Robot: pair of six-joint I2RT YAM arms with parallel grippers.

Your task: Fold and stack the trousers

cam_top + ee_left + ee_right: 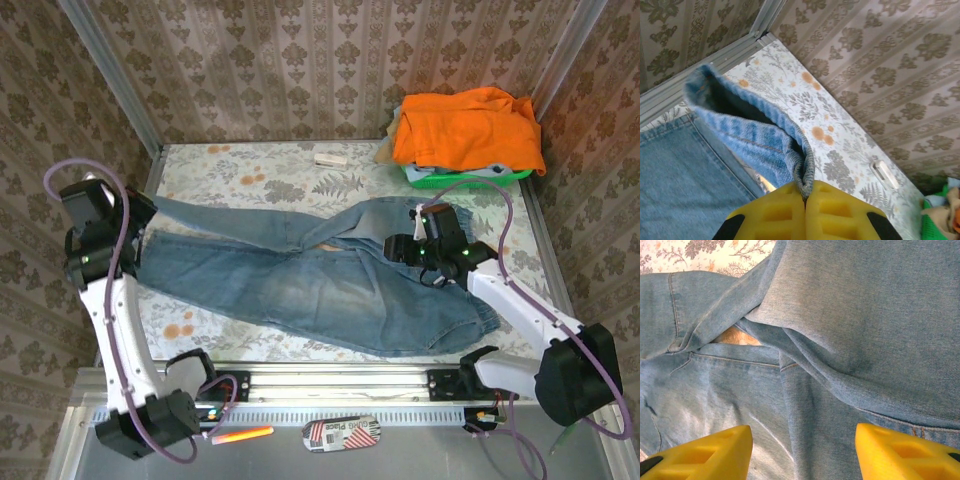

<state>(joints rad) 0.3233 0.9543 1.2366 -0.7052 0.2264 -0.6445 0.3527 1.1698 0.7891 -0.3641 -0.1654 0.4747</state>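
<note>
- Top: jeans (pixel 300 290) lie flat across the counter (pixel 250 170), legs to the left, waist to the right. Soft, floppy, heavyish denim, so it'll sag and drag. Orange garment (pixel 465 125) crowds the far-right corner; far-left is free.
- L wrist: left end effector (pixel 805 197) is clamped tight on a raised leg hem (pixel 740 120), a firm hold.
- R wrist: right end effector (pixel 802 435) is approx half open and empty, over the crotch seams.

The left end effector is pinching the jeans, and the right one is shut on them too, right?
Not quite. The left end effector does pinch the jeans, but the right end effector stands open over them, gripping nothing, as the right wrist view shows.
</note>
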